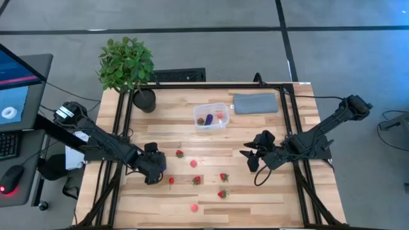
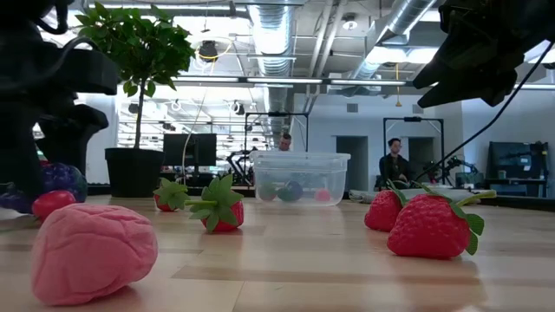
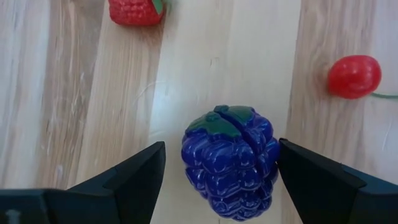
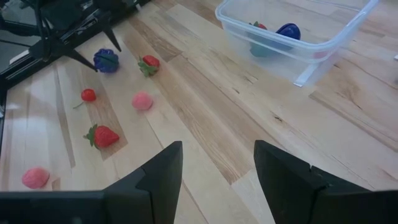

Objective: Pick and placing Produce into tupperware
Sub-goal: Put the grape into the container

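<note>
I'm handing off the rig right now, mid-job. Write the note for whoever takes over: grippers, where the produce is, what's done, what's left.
Left gripper: open, fingers either side of the dark purple toy blackberry on the table's left side, not yet closed on it.
Right gripper: open, empty, above the wood right of centre.
Small clear plastic tupperware box: near the table's back edge, already holding a few pieces.
Left: the blackberry, a small red cherry, strawberries such as one, and pink round pieces loose on the table.
</note>
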